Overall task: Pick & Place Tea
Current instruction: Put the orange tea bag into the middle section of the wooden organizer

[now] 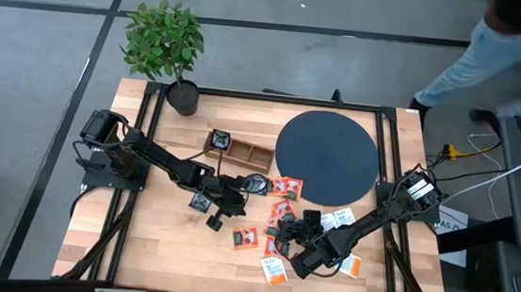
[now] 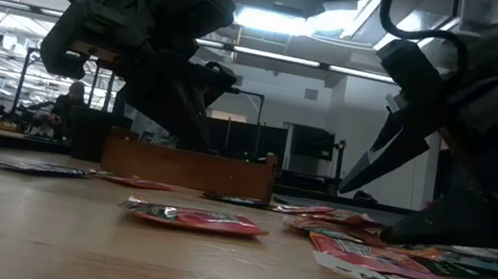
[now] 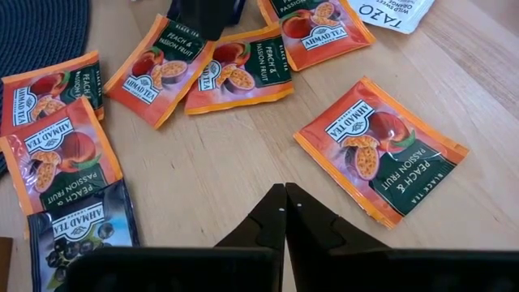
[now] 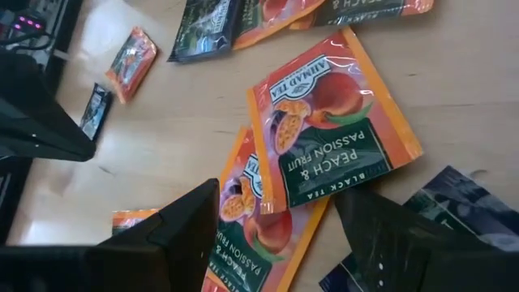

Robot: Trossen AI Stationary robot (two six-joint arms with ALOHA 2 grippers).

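- Tea sachets lie scattered flat on the front-centre part of the wooden desk, between the two arms and just in front of the black round disc.
- Nearest the front edge, a white-and-orange sachet and another lie beside the right gripper.
- Right gripper hovers low over the pile with its fingers spread wide; between them in the right wrist view lies a peach and passion fruit sachet, overlapping a second one. Nothing is pinched.
- Left gripper sits left of the pile, just above the desk, fingers pressed together and empty; a red-orange sachet lies on bare wood just beyond the tips in the left wrist view.
- One sachet lies alone between the two grippers.
- Farther back, more red-orange sachets touch the disc's rim.
- Wooden tray stands left of the disc, with a dark sachet in its left end compartment.
- Potted plant stands at the far left corner.
- A person is beyond the desk's far right corner.
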